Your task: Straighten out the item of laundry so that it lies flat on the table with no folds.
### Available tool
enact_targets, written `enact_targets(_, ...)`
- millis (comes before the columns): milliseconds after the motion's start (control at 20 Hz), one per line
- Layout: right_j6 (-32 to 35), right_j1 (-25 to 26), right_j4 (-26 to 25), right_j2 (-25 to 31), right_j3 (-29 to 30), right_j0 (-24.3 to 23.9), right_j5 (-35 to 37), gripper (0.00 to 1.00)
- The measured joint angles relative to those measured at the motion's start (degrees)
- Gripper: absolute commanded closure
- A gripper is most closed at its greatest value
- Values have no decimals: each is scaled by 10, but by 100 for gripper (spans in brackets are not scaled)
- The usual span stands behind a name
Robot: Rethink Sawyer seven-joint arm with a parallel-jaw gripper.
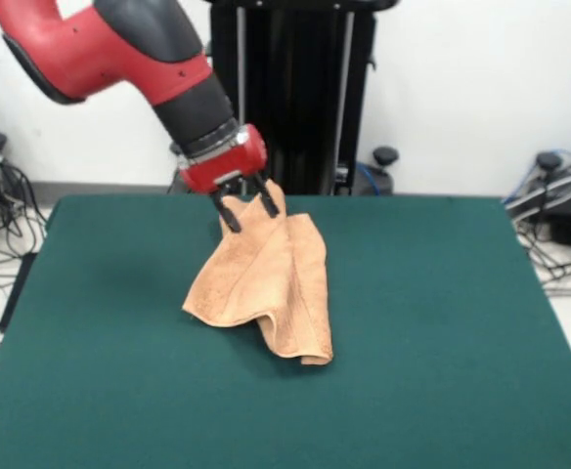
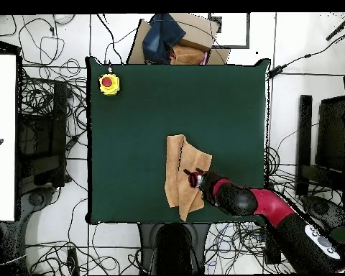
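The orange-tan towel [image 1: 266, 283] hangs in folds from my gripper [image 1: 248, 212], with its lower part resting crumpled on the green table [image 1: 442, 332]. The gripper is shut on the towel's upper edge and holds it lifted above the table's far side. In the overhead view the towel [image 2: 181, 176] lies as a folded strip near the robot's side of the table [image 2: 132, 122], with the gripper [image 2: 192, 175] over its right part.
A yellow box with a red button [image 2: 108, 83] sits at a table corner far from the robot. A cardboard box with dark cloth [image 2: 177, 39] stands off the table beyond it. Cables lie on the floor around the table.
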Motion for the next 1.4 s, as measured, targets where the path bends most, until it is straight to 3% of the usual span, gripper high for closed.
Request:
enact_targets(450,0,28,-44,0,-10,41,0,0)
enact_targets(1400,0,20,-53,0,-56,53,0,0)
